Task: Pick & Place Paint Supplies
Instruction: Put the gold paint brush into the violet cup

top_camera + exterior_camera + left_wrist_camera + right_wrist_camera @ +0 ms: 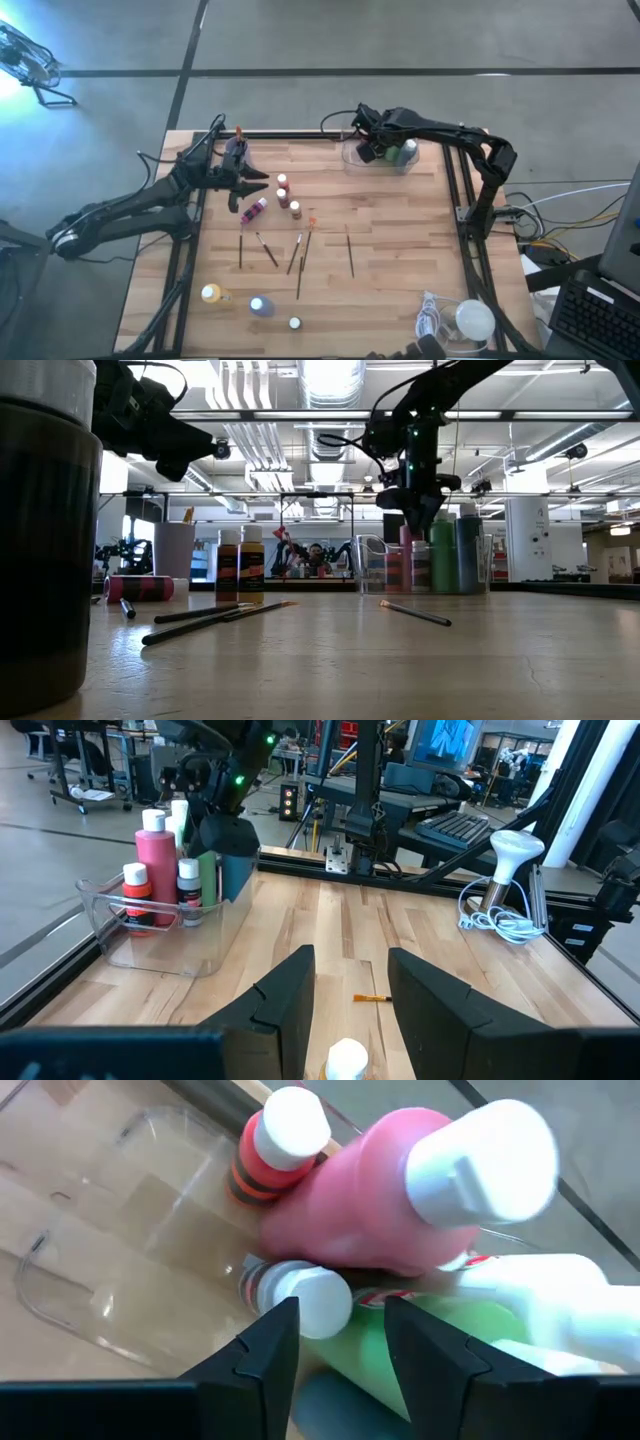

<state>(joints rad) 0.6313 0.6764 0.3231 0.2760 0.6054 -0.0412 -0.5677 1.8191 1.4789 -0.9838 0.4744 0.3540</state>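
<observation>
Dark bottle (45, 540) fills the low view's near edge, standing at the table front, colour not readable there; from above, the front bottles are a yellow one (211, 294), a purple one (260, 305) and a tiny white-capped one (295, 323), all well apart from the clear tray (352, 165) at the far edge, so likely left for last. Right gripper (340, 1315) hangs over the tray, jaws apart; a small white cap (310, 1300) sits at the gap but does not fill it, so it reads as not clamped, probably a drop-off. Tray is thin clear plastic with rounded corners, packed with a big pink bottle (370, 1200), a green bottle (370, 1350) and a small orange-banded bottle (275, 1145), all smooth plastic with pale caps, leaning on each other. Left gripper (350, 965) hovers high, jaws apart and empty, above the mid-table cluster: three small upright bottles (283, 185) and a pink one lying on its side (254, 210), round so it may roll. Thin dark paintbrushes (349, 250) lie flat and scattered on the wood-plank table (400, 280), hard to pinch. White lump with coiled cord (470, 320) sits at the right front corner, not a task thing.
</observation>
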